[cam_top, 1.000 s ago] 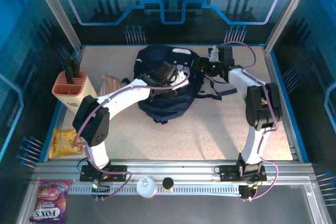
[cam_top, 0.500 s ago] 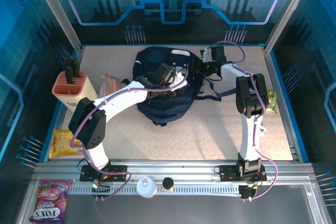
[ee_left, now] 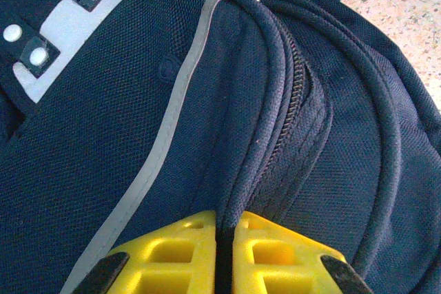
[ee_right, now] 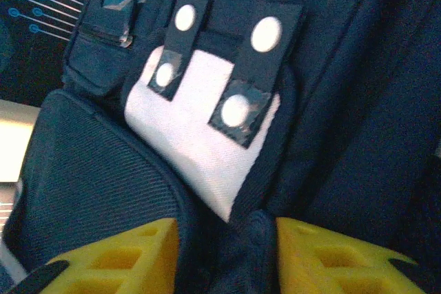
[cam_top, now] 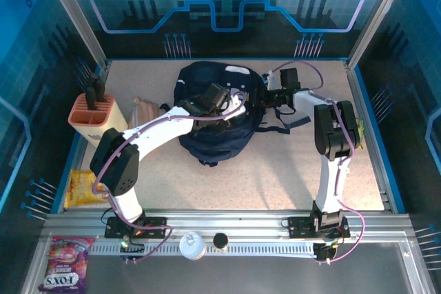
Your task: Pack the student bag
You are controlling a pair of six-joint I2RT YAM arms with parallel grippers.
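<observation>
The student bag (cam_top: 222,139), dark navy with a white patch (cam_top: 238,69) at its top, lies at the back middle of the table. My left gripper (cam_top: 222,107) rests on its upper middle. In the left wrist view that gripper (ee_left: 225,228) is shut on a ridge of bag fabric beside the zip (ee_left: 298,101), with a thin white stripe (ee_left: 172,122) to its left. My right gripper (cam_top: 258,94) is at the bag's top right. In the right wrist view it (ee_right: 227,239) is closing on a thick fold of the bag just below the white patch (ee_right: 200,135).
A peach holder (cam_top: 91,116) with black tools stands at the left, with a tan item (cam_top: 145,108) beside it. A yellow snack packet (cam_top: 85,187) lies at the near left. A green-yellow item (cam_top: 357,132) lies behind the right arm. Black straps (cam_top: 286,123) trail right of the bag.
My right arm has lowered its gripper onto the bag's top, and its jaws have narrowed onto the fold. The left arm and the bag have hardly moved.
</observation>
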